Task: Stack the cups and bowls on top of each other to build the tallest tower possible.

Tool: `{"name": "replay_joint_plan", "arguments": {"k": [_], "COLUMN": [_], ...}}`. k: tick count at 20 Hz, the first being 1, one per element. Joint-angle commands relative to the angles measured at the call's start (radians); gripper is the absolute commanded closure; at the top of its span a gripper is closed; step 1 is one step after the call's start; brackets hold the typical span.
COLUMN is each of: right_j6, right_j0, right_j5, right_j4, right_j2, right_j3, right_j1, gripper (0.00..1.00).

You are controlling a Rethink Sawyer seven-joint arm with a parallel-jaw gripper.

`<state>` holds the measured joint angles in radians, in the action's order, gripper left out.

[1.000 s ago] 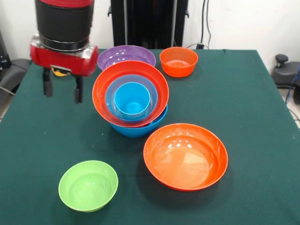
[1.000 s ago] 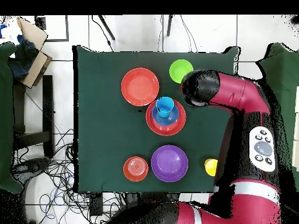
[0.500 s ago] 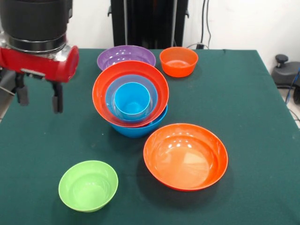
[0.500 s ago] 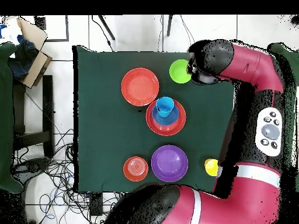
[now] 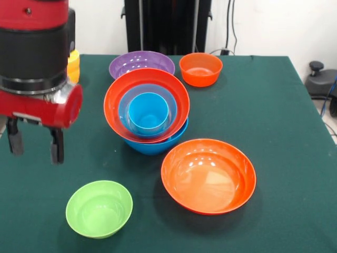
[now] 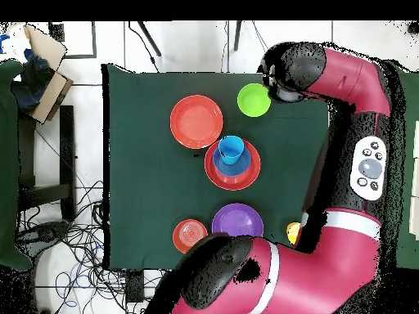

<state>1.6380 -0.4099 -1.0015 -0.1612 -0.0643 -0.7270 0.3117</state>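
Plainly, from the front view, my gripper hung with its jaws parted and nothing between them, above the table at the picture's left and a little up-table of the lime green bowl, which sat upright and alone near the front edge. The tower stood mid-table with the blue cup nested innermost; a large orange bowl lay beside it, while the purple bowl and small orange bowl sat behind. I judged the green bowl my likeliest target: I needed to centre one finger over its rim, descend straight, and pinch the wall without tipping it. Against the earlier front pictures, I had travelled from beside the tower toward the green bowl, uncovering the yellow cup behind my wrist. From overhead, my gripper sat just beside the green bowl, its fingers hidden under the wrist, with the tower well apart. Earlier overhead, my wrist had been lower, nearer the tower; the bowls themselves had not shifted.
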Motion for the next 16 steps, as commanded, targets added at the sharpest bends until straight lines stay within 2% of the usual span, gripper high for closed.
{"name": "replay_joint_plan", "arguments": {"k": [1,8,16], "right_j6": [-0.134,-0.066,-0.087], "right_j0": [0.031,0.074,0.07], "right_j5": [-0.036,-0.069,-0.036], "right_j4": [-0.039,-0.043,-0.017], "right_j2": [-0.109,-0.074,-0.084], "right_j3": [0.109,0.202,0.215], "right_j1": [-0.102,-0.161,-0.198], "gripper": [0.0,0.0,0.0]}}
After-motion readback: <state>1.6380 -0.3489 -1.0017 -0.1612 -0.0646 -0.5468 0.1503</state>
